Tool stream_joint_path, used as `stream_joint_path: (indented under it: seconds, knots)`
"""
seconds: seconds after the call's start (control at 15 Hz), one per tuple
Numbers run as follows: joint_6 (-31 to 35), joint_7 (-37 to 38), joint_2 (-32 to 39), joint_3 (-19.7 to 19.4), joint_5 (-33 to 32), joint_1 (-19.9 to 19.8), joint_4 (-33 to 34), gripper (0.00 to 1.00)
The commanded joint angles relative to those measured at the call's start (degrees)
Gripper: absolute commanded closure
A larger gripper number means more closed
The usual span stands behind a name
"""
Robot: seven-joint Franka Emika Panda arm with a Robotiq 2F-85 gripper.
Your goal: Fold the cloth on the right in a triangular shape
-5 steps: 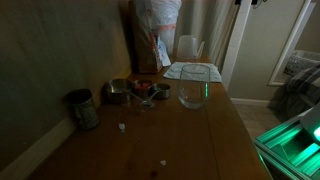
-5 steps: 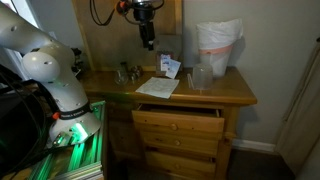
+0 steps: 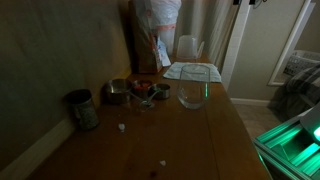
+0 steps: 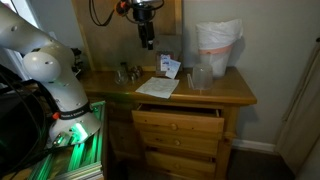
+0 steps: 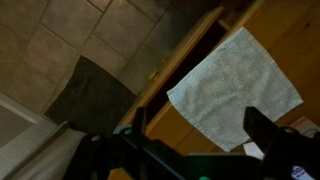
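The cloth (image 4: 157,87) is a pale, faintly checked square lying flat on the wooden dresser top (image 4: 235,92), near its front edge. It shows at the far end of the table in an exterior view (image 3: 192,71) and from above in the wrist view (image 5: 235,75). My gripper (image 4: 147,38) hangs high above the cloth, well clear of it. In the wrist view its two dark fingers stand wide apart with nothing between them (image 5: 200,140).
A clear drinking glass stands next to the cloth. A crinkled white plastic bag (image 4: 218,45) stands at the back. Metal cups and small items (image 3: 130,91) line the wall side. A small card (image 4: 169,67) lies behind the cloth. The top drawer (image 4: 178,118) is open.
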Motion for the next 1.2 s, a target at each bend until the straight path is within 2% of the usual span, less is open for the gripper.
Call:
stream_joint_path:
  seconds: [0.0,0.53,0.73,1.0,1.13]
  knots:
    - [-0.1,0.1,0.0,1.0,0.1,0.5,0.1,0.0]
    - [-0.1,0.3,0.0,1.9,0.0,1.0,0.1,0.0]
    - [0.0,0.0,-0.1,3.9,2.0,4.0,0.1,0.0]
    - [-1.3,0.0,0.7,8.3,5.5,10.1,1.1,0.0]
    - [-0.8,-2.5,1.3,9.4,7.7,13.5,1.2,0.0]
